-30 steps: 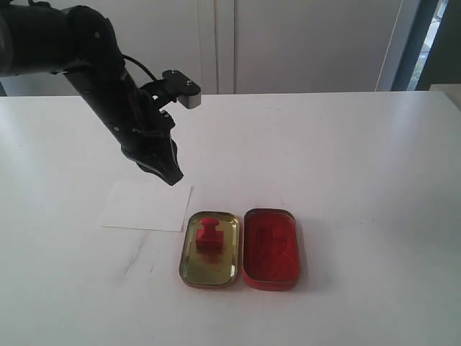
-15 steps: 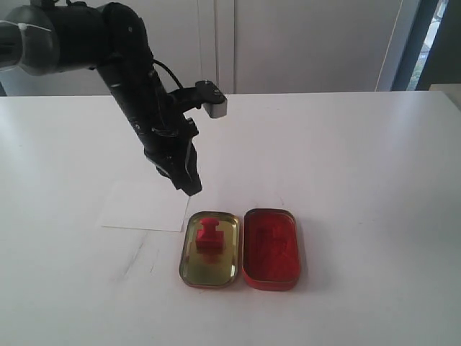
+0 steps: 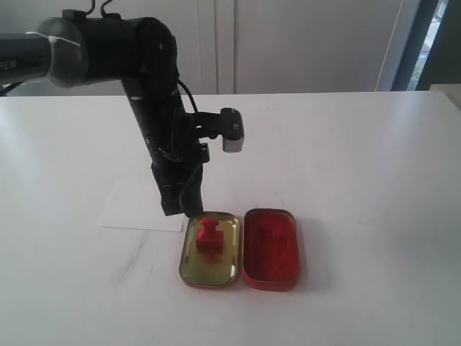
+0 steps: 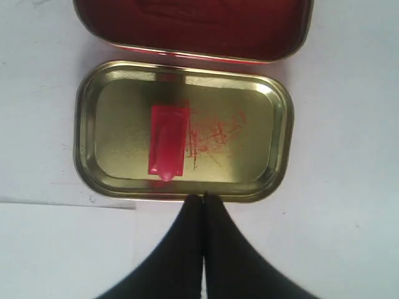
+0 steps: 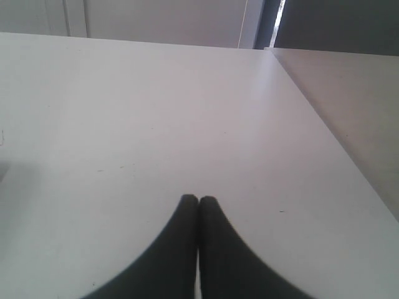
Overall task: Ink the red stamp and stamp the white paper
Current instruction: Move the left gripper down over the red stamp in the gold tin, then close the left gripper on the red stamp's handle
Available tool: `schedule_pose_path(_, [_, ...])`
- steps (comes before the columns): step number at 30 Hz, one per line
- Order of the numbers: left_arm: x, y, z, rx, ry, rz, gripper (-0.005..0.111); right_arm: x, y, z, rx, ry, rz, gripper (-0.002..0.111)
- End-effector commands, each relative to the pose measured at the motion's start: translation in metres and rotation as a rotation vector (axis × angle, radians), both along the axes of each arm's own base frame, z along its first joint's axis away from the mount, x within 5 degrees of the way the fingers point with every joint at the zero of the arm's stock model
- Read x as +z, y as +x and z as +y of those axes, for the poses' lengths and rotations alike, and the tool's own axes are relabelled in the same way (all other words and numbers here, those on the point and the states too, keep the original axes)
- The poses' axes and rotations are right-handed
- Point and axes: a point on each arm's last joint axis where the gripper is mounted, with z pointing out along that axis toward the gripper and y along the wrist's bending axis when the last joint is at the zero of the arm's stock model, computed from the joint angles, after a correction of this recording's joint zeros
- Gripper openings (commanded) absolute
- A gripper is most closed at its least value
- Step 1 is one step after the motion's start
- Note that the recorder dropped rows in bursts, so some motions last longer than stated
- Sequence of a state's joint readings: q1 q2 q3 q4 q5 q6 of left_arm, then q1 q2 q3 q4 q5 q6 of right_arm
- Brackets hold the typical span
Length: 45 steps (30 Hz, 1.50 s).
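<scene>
Surface (image 3: 360, 158): you have four items on it, all grouped in the near half, about midway between the left and right edges.
- Paper (image 3: 133, 205): flat on the surface, leftmost of the group and farthest back.
- Lid (image 3: 191, 270): just off the paper's near right corner, long sides running near to far.
- Stamp (image 3: 209, 236): standing in the lid, toward its far end.
- Ink-pad tin (image 3: 270, 284): just beside the lid on its right, long sides parallel.
- Left jaws: you will find them above the lid's left rim, on the paper's side.
</scene>
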<state>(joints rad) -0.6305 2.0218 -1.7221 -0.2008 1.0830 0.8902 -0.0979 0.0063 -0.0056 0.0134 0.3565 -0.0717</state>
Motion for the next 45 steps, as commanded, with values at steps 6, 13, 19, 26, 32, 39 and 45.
schedule_pose_path(6, [-0.009, -0.005, -0.018, -0.038, -0.022, -0.018, 0.0, 0.0, 0.0, 0.0, -0.004, -0.009, -0.014, 0.0])
schedule_pose_path(13, [-0.009, -0.002, -0.02, -0.024, -0.051, -0.044, 0.037, 0.0, 0.0, 0.0, -0.004, -0.009, -0.014, 0.0])
schedule_pose_path(19, [-0.022, 0.0, -0.022, -0.026, -0.032, -0.021, 0.043, 0.0, 0.0, 0.0, -0.004, -0.009, -0.014, 0.0])
schedule_pose_path(26, [-0.034, 0.005, -0.025, -0.03, -0.032, -0.035, 0.043, 0.0, 0.0, 0.0, -0.004, -0.009, -0.014, 0.0])
schedule_pose_path(32, [-0.047, 0.007, -0.025, -0.035, -0.004, -0.015, 0.043, 0.0, 0.0, 0.0, -0.004, -0.009, -0.014, 0.0])
schedule_pose_path(39, [-0.054, 0.008, -0.026, -0.035, 0.006, -0.005, 0.043, 0.0, 0.0, 0.0, -0.004, -0.009, -0.014, 0.0])
schedule_pose_path(45, [-0.056, 0.008, -0.026, -0.034, 0.006, -0.006, 0.043, 0.0, 0.0, 0.0, -0.004, -0.009, -0.014, 0.0])
